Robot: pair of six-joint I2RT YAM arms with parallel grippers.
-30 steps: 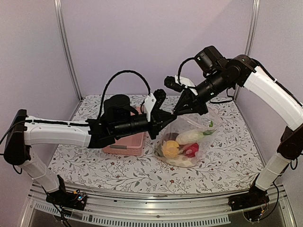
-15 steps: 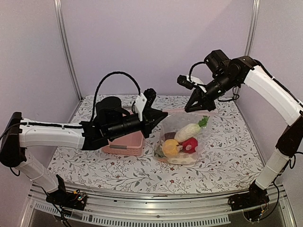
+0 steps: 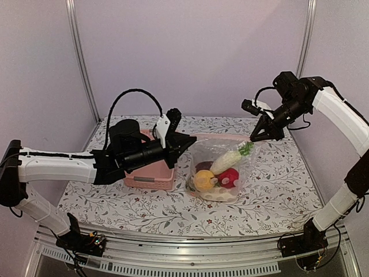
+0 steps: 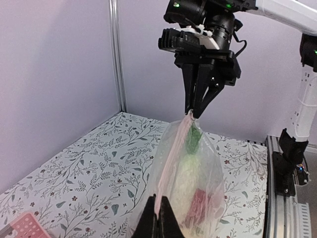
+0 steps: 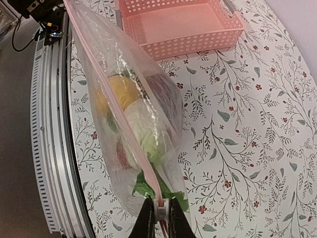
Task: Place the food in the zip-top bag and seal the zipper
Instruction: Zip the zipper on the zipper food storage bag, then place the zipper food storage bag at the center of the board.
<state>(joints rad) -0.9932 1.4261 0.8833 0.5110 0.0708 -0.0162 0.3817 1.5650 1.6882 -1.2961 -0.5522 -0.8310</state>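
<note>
The clear, crinkly zip-top bag [image 3: 226, 151] stands upright about midway between the counter's near and far edges, a little towards its right edge, with its bottom resting on the surface. Its zipper [image 3: 225, 137], a thin pinkish strip, runs straight and taut along the top, one end pinched in the left gripper [image 3: 193, 140] and the other in the right gripper [image 3: 257, 137]. Inside lie a yellow fruit [image 3: 203, 180], a red piece [image 3: 229, 177], a dark purple piece [image 3: 203, 167] and a white radish [image 3: 228, 161] leaning with its green leaves uppermost.
</note>
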